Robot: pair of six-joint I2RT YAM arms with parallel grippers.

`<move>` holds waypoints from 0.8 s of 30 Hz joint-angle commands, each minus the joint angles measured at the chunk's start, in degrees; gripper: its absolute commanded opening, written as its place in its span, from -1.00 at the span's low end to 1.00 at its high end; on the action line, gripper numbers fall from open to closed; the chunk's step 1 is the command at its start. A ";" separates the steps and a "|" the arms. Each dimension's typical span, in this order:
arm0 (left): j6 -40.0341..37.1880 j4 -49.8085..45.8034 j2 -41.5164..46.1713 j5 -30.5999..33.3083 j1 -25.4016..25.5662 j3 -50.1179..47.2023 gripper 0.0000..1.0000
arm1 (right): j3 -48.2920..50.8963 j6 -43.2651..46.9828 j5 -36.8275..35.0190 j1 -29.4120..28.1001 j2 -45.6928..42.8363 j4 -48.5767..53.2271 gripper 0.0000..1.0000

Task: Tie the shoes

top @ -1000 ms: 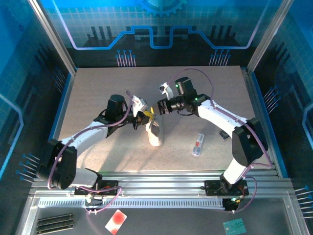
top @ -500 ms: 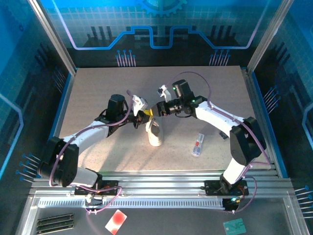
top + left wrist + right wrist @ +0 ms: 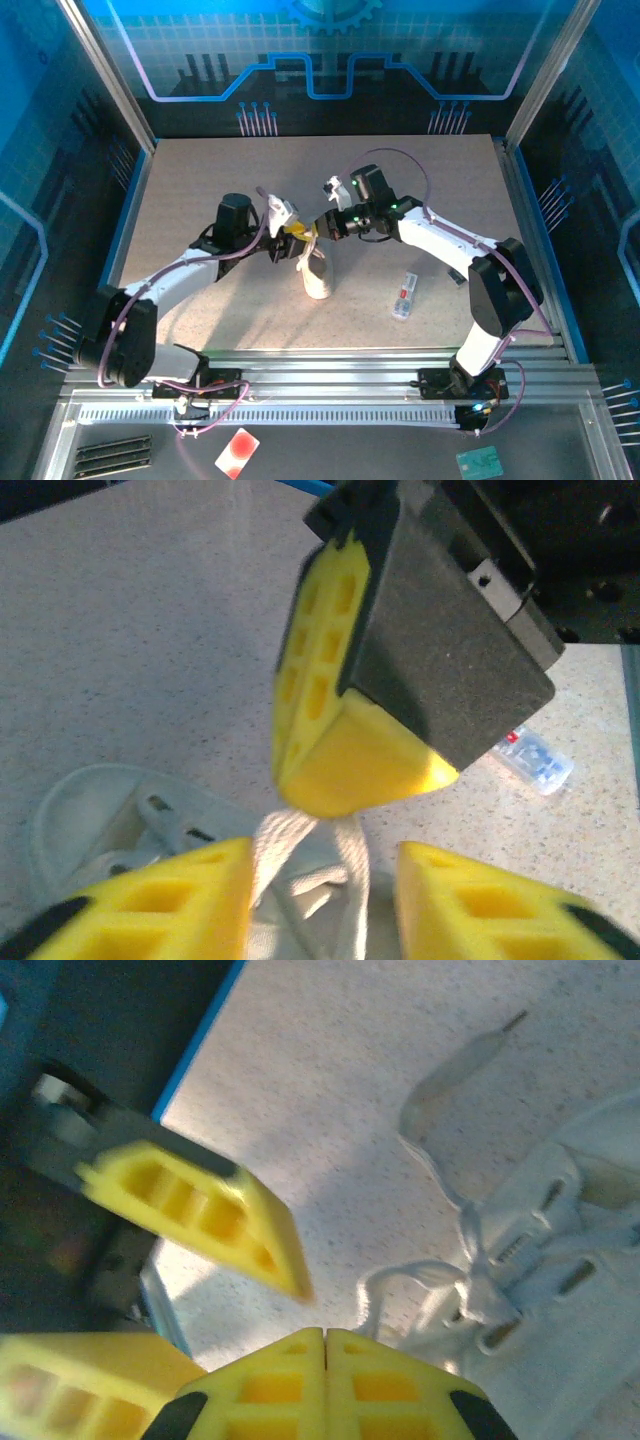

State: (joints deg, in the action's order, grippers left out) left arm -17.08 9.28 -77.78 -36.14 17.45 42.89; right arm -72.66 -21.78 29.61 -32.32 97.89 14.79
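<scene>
Left wrist view is showing the right gripper (image 3: 345,785) pinching the laces (image 3: 285,842) on the sneaker (image 3: 95,805). The left gripper (image 3: 322,882) is sitting open around them.

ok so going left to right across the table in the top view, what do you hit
left gripper → white sneaker → small flat white item with red marks
</scene>
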 commanded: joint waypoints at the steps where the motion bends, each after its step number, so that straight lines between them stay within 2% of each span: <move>1: -7.52 -9.21 5.15 3.67 -3.48 -0.27 0.01 | -4.07 5.14 -3.85 -0.73 1.28 6.48 -1.00; 4: -13.72 -14.62 5.69 9.71 -6.90 0.25 0.11 | -5.19 7.37 -5.28 -1.15 1.46 8.18 -1.00; 6: -17.05 -17.10 2.85 12.42 -8.39 2.38 0.15 | -5.46 8.51 -5.52 -1.48 1.49 8.46 -1.00; 12: -35.67 -38.52 -16.12 17.73 -8.84 18.16 0.14 | -5.29 10.83 -5.72 -2.56 1.29 8.82 -1.00; 19: -52.10 -38.44 -21.88 20.15 -9.02 22.29 0.26 | -2.85 11.28 -6.34 -2.74 0.55 7.36 -1.00; 24: -55.93 -43.20 -29.89 26.80 -9.02 28.77 0.26 | -3.00 11.41 -6.06 -2.63 0.59 6.94 -1.00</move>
State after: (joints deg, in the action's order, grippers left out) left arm -66.57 -29.06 -104.57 -13.28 8.78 69.28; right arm -76.20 -11.49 23.77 -34.46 98.72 21.85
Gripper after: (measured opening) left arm 0.630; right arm 0.041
